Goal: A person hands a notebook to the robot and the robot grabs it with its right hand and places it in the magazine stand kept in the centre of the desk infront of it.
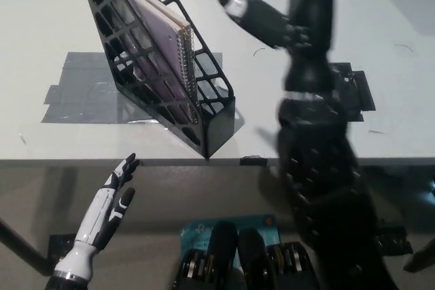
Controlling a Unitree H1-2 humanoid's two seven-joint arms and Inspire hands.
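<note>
1. A white desk (pixel 68 18) is seen from above, its front edge running across the view.
2. A black lattice magazine stand (pixel 204 110) is set on the desk near that edge.
3. Grey tape patches (pixel 78 93) are stuck flat beside the stand.
4. Black tape (pixel 357 93) is stuck further right.

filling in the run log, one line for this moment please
purple spiral-bound notebook: inside black lattice magazine stand | black right hand: open, apart from stand | white left hand: low
</note>
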